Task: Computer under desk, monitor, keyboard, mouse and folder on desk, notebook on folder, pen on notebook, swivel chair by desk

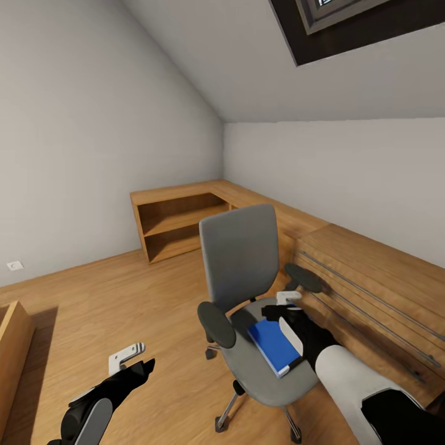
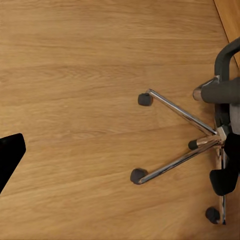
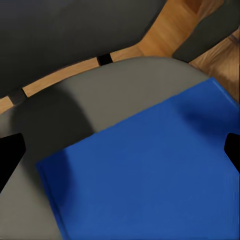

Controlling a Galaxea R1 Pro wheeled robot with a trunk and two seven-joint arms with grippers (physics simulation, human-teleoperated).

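Item: blue folder (image 1: pixel 274 346), lying flat on the grey seat of the swivel chair (image 1: pixel 241 259), toward the seat's right side; white page edges face the front.

Right pincer (image 1: pixel 288 304): poised over the folder's far end, beside the right armrest. The right wrist view looks straight down on the blue cover (image 3: pixel 150 170), with dark fingertips at either edge of the picture, so the fingers stand apart and nothing is gripped.

Left pincer (image 1: pixel 128 356): held low over the wooden floor (image 1: pixel 93 309), clear of the chair. Whether its fingers are apart or together, I cannot tell.

Risks, as judged:
- The folder lies flush on the cushion; fingers may slide over the cover instead of getting beneath an edge.
- Pressing down may roll the chair on its castors (image 2: pixel 145 99).
- A one-edge grip may let the folder droop or slip off the seat.

Obscured: the folder's right edge lies behind the right arm. No black-topped table is in sight, only light wooden shelving (image 1: pixel 176 222) and drawer fronts.
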